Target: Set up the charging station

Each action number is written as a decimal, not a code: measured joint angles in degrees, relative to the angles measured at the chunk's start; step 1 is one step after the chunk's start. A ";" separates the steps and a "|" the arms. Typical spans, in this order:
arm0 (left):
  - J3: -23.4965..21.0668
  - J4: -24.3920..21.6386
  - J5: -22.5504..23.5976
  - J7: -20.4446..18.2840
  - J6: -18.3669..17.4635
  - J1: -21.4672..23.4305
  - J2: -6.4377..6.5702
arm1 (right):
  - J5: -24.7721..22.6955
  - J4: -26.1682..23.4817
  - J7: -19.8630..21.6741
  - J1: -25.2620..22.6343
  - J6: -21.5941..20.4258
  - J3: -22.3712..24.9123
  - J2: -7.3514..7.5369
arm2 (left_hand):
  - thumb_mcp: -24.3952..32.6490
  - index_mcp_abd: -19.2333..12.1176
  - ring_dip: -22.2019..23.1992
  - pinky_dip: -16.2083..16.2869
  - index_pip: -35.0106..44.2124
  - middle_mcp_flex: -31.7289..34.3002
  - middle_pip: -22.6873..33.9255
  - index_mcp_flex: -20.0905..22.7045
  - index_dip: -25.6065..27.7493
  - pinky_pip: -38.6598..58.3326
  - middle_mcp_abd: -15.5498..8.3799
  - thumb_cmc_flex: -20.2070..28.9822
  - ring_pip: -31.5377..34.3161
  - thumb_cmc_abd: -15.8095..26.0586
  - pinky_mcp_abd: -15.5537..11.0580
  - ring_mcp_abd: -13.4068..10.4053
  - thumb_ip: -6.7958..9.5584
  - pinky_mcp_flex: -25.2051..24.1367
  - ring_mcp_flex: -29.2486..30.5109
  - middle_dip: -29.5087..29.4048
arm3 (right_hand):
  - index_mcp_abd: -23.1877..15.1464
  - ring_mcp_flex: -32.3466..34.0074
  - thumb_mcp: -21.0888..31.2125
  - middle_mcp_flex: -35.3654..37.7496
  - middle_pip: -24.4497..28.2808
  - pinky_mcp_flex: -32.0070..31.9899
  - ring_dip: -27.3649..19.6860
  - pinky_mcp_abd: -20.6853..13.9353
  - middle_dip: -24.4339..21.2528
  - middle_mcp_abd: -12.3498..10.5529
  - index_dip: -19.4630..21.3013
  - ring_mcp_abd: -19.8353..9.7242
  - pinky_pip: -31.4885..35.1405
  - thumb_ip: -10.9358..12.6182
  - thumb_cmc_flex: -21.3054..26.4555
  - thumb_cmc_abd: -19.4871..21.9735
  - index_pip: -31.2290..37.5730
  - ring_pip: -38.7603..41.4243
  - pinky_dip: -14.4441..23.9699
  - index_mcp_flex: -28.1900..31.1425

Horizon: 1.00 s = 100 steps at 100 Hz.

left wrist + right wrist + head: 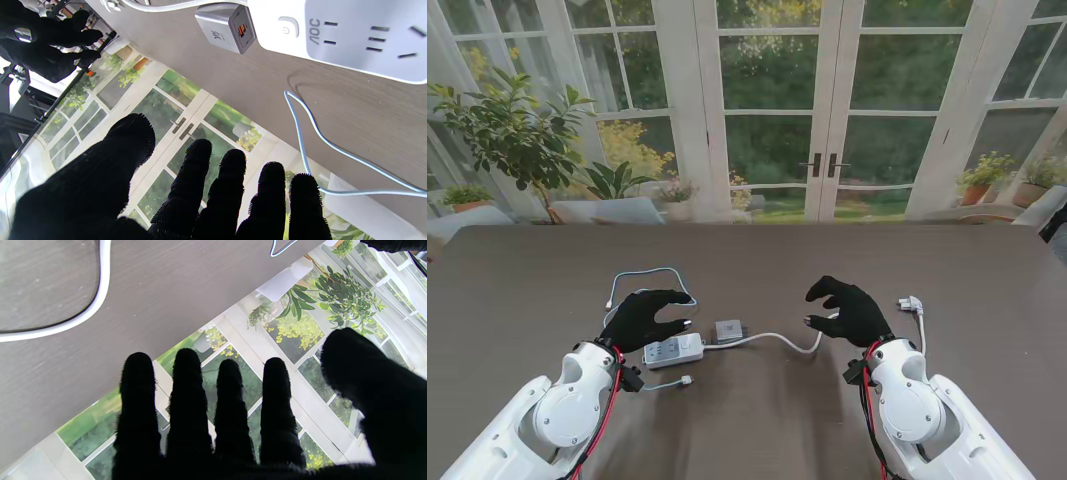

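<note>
The left hand (645, 318) hovers over the far end of the white strip (673, 350), fingers spread and holding nothing. In the left wrist view its 5 gloved fingers (196, 186) stand apart with mostly window behind them, and the strip (350, 36) shows its sockets, a power button and the letters AOC. The palm does not touch the strip.

Just beside the strip's right end sits a small grey charger (728, 331); in the left wrist view the charger (227, 28) shows an orange port and lies against or very near the strip's end, though contact is unclear. A thick white cord (777, 340) runs from that end toward the right hand (852, 312), then on to a white plug (911, 303) lying on the table (757, 420) just right of that hand.

The right hand hangs above the cord with fingers apart and thumb out, gripping nothing. In the right wrist view 4 fingers (186, 400) and the thumb are separated, and the cord (96, 300) curves across the table apart from them.

A thin pale-blue cable (642, 275) loops on the table farther from me than the left hand, and 1 small connector (686, 380) lies nearer to me, beside the left wrist.
</note>
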 measured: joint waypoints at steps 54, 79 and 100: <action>-3.75 -7.82 15.23 -6.15 -0.34 7.74 2.98 | 0.68 -0.13 0.21 -0.16 0.09 0.23 0.00 | 1.05 -0.82 4.37 6.21 0.08 -0.03 2.66 -2.86 1.39 8.99 -1.68 -2.40 4.78 -0.99 -0.42 -1.52 0.05 1.23 1.69 4.02 | 0.63 0.00 -0.24 0.00 0.00 0.00 0.00 0.00 -0.01 0.12 -0.03 0.00 -0.03 0.00 -0.43 0.69 0.00 0.00 0.14 0.01; -2.55 -8.00 19.60 -6.86 -0.50 7.82 3.82 | 1.26 -0.13 0.28 -0.10 0.09 0.14 0.00 | 4.56 -0.82 11.30 9.85 3.90 -0.03 8.70 -2.78 6.20 19.52 -1.75 -2.95 14.67 -4.09 -2.25 -2.43 0.05 2.77 3.21 12.09 | 0.68 0.00 -0.46 0.00 0.00 0.00 0.00 0.00 -0.02 0.13 -0.33 0.00 -0.03 0.00 -0.47 1.30 0.00 0.00 0.16 0.02; -2.18 -8.57 22.75 -7.04 -0.18 8.49 4.07 | 1.65 -0.03 0.39 0.02 0.09 0.01 -0.02 | 5.81 -0.83 18.21 13.77 9.31 -0.03 16.15 -2.72 10.55 27.78 -1.76 -3.00 25.00 -4.09 -3.24 -2.61 0.05 5.05 4.93 20.74 | 0.74 0.00 -0.48 0.00 0.00 0.00 0.00 0.00 -0.02 0.17 -0.33 0.00 -0.03 0.01 -0.47 1.75 0.00 0.00 0.20 0.03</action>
